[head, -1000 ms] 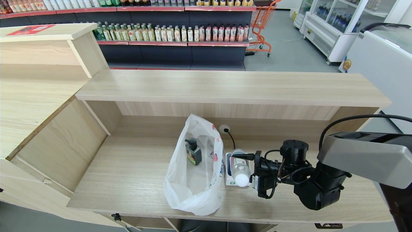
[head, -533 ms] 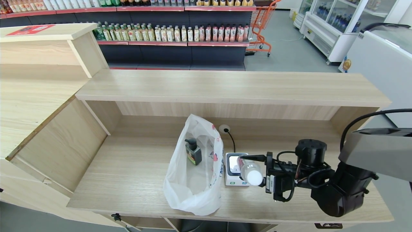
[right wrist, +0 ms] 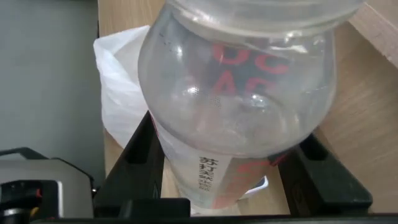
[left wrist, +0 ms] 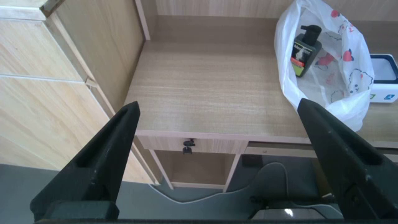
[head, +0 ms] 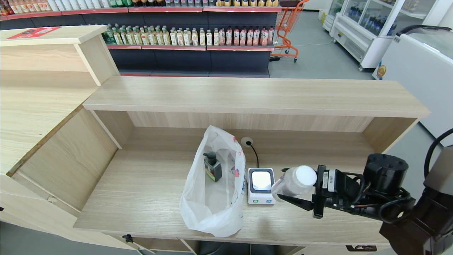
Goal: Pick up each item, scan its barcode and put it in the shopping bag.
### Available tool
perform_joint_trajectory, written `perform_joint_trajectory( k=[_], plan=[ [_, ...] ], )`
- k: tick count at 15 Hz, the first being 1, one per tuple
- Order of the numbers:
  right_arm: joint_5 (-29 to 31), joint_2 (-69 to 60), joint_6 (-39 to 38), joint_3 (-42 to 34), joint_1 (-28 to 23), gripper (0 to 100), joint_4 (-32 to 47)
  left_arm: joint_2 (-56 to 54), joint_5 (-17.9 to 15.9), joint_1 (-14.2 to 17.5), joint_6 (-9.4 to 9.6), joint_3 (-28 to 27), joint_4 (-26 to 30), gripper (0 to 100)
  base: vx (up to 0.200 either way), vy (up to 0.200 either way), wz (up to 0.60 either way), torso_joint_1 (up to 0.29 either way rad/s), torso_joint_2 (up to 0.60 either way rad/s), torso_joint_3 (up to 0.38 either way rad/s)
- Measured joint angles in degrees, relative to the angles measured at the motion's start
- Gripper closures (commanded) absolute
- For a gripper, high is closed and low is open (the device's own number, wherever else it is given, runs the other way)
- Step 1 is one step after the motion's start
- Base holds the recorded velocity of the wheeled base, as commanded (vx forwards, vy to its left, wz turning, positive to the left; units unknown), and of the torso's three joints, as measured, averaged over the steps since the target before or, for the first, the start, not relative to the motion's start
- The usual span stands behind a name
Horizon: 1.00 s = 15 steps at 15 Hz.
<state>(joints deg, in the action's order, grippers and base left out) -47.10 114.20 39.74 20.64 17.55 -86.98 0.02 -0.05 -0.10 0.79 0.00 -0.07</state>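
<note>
On the wooden counter point(head: 141, 191) the white shopping bag point(head: 216, 191) stood open, and a dark pump bottle point(head: 212, 166) stood upright inside it. Just beside the bag, on its right, the barcode scanner point(head: 261, 180) lay with its window facing up. A black cable point(head: 254, 154) ran from the scanner to a round hole at the back of the counter. The raised ledge point(head: 247, 95) of the counter closed the far side. Behind it were shelves of drink bottles point(head: 191, 35) and an orange shopping cart point(head: 290, 24), well apart from my work.

My right gripper point(head: 285, 186) was just to the right of the scanner, above the counter. Its jaws were pinching a clear plastic bottle point(head: 295, 180) around the body. The bottle was tilted, with its white end turned up toward my head camera. In the right wrist view the two dark fingers point(right wrist: 134, 162) pressed on both sides of the bottle, and the bag was behind it. The bottle was near the scanner's right edge and not over its window. The scanner stood between the bottle and the bag.

My left gripper point(left wrist: 217, 168) hung off the near left side of the counter. Its jaws were spread wide, with nothing between them.
</note>
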Motion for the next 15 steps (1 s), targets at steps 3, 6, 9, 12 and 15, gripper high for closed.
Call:
perform_joint_trajectory(
  k=[3, 6, 9, 12, 15],
  plan=[
    [5.9, -3.2, -10.2, -4.1, -1.0, 100, -2.5, 0.0, 0.0, 0.0, 0.00, 0.0, 0.0, 0, 0.000, 0.000, 0.00, 0.000, 0.00, 0.000],
    [9.3, -4.2, -16.7, -5.1, -1.8, 100, -2.9, 0.0, 0.0, 0.0, -0.01, 0.0, 0.0, 0, 0.000, 0.000, 0.00, 0.000, 0.00, 0.000],
    [10.8, -3.9, -19.8, -4.3, -1.8, 100, -2.9, 0.0, 0.0, 0.0, 0.00, 0.0, 0.0, 0, 0.000, 0.000, 0.00, 0.000, 0.00, 0.000],
    [11.0, -3.3, -22.9, -3.3, 0.9, 100, -2.9, 0.0, 0.0, 0.0, -0.09, 0.0, 0.0, 0, 0.000, 0.133, 0.00, -0.003, 0.00, 0.003],
    [11.2, -2.1, -24.9, -1.2, 4.3, 100, -2.8, 0.0, 0.0, -0.1, -0.01, 0.0, 0.0, 0, 0.000, 0.133, 0.00, 0.006, 0.00, 0.003]
  ],
)
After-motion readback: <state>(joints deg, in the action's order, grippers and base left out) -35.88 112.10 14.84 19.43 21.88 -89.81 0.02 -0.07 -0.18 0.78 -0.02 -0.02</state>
